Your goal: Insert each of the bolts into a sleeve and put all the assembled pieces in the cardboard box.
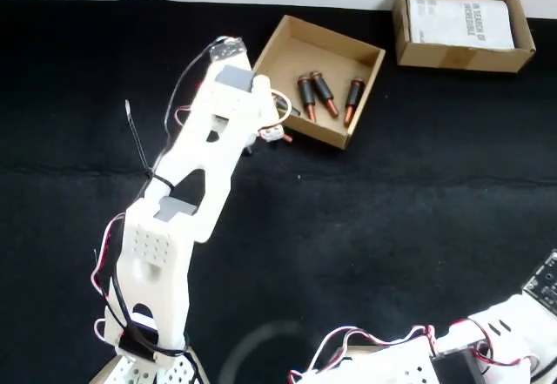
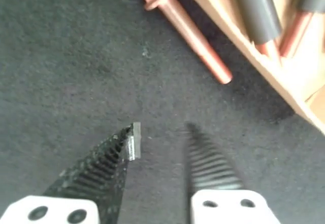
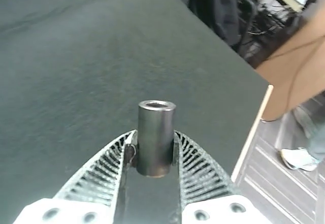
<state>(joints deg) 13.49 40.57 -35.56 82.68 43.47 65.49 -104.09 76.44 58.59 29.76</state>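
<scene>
Peeking from under the left arm (image 1: 209, 153), a bolt (image 1: 286, 138) lies half hidden

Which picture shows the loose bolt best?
The left wrist view: the bolt lies close up and whole beside the box. In the high view just its copper tip peeks out from under the left arm.

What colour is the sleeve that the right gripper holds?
Dark grey. The sleeve, upright in the right gripper, shows best in the right wrist view.
</scene>
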